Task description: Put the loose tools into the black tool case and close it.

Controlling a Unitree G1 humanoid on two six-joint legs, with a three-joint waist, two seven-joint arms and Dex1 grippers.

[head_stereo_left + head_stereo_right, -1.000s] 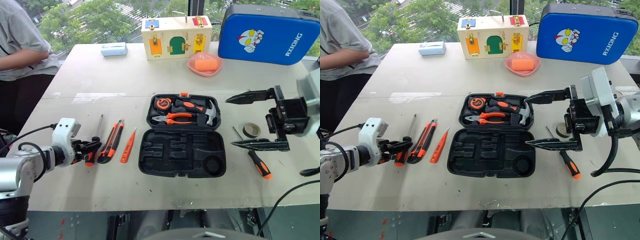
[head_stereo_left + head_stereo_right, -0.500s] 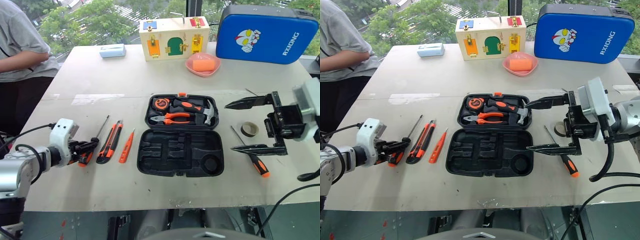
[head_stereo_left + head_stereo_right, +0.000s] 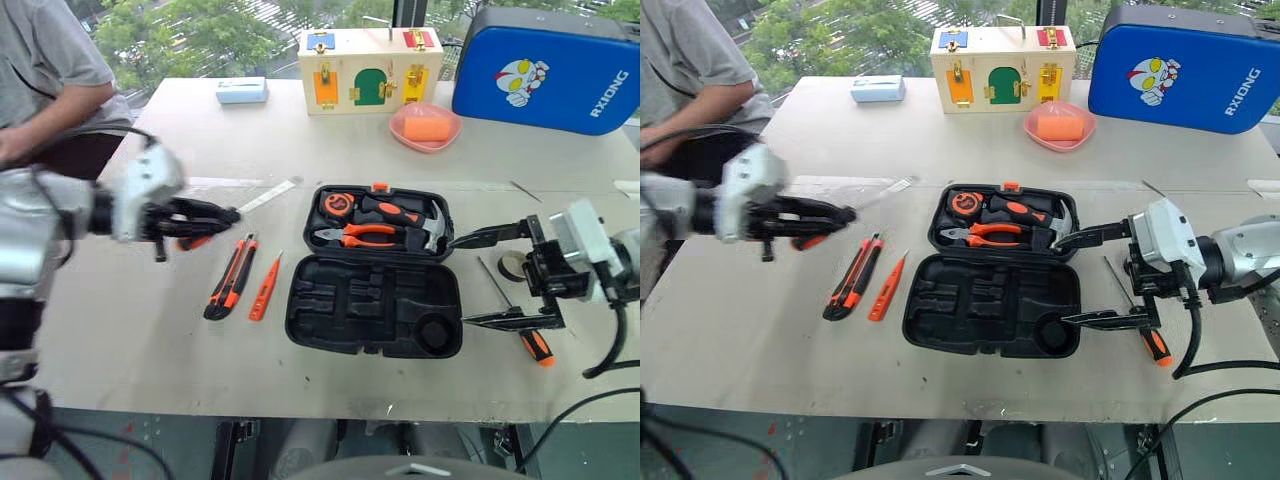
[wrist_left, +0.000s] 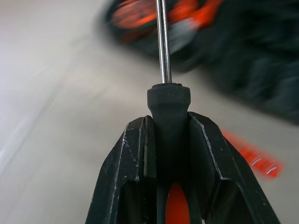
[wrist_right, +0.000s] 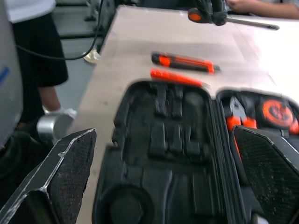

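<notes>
The left gripper (image 3: 205, 213) is clamped on the handle of a long screwdriver (image 4: 163, 56), held above the table (image 3: 150, 320) on the left, its metal shaft pointing right toward the open black case (image 3: 375, 300). Below it on the table lie the utility knife (image 3: 228, 292) and, just to its right, the slim tester screwdriver (image 3: 264, 288). The right gripper (image 3: 500, 280) hangs with its jaws spread wide and empty at the case's right edge. Near it rest the tape roll (image 3: 514, 264) and the second screwdriver (image 3: 535, 345).
</notes>
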